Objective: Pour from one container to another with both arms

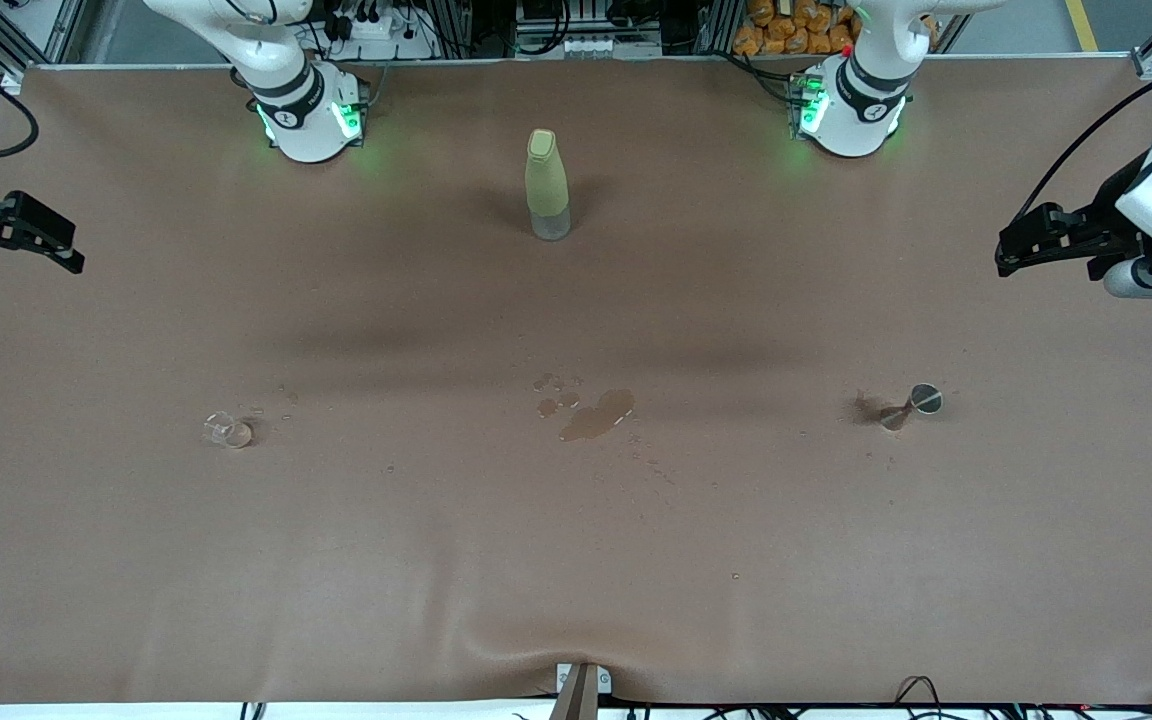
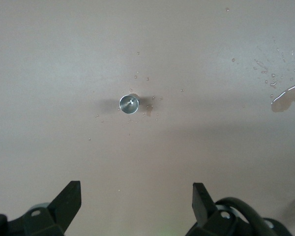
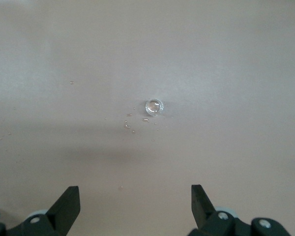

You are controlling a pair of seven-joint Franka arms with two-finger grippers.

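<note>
Brown cloth covers the table (image 1: 576,600), wet in places. Nearest the front camera, toward the right arm's end, a small clear glass cup (image 1: 228,430) stands upright among droplets. It is probably light, brittle and slick when wet, so it is best pinched across its wall near the rim, with modest force.

Slightly farther, at mid-table, lies a shallow puddle (image 1: 596,415) of spilled liquid with scattered drops around it. Anything dragged through it would lose friction.

Farther again, toward the left arm's end, a metal jigger (image 1: 911,405) stands upright, one bowl facing up. It is likely rigid, light and smooth. Its narrow waist is the natural place for a grasp, because the flared cones on each side would stop it sliding out.

The right gripper (image 3: 135,192) hangs high over the table at the right arm's end, jaws spread wide and empty. The left gripper (image 2: 136,189) hangs high over the table at the left arm's end, likewise spread and empty. Both arms wait, well apart from every vessel.

Farthest, between the two bases, a tall bottle (image 1: 548,185) stands upright, with a pale green sleeve and cap and a clear foot. It is likely the heaviest piece and top-heavy if full, so grip the sleeved mid-body, which is less slippery than the bare foot. The cap appears closed.
</note>
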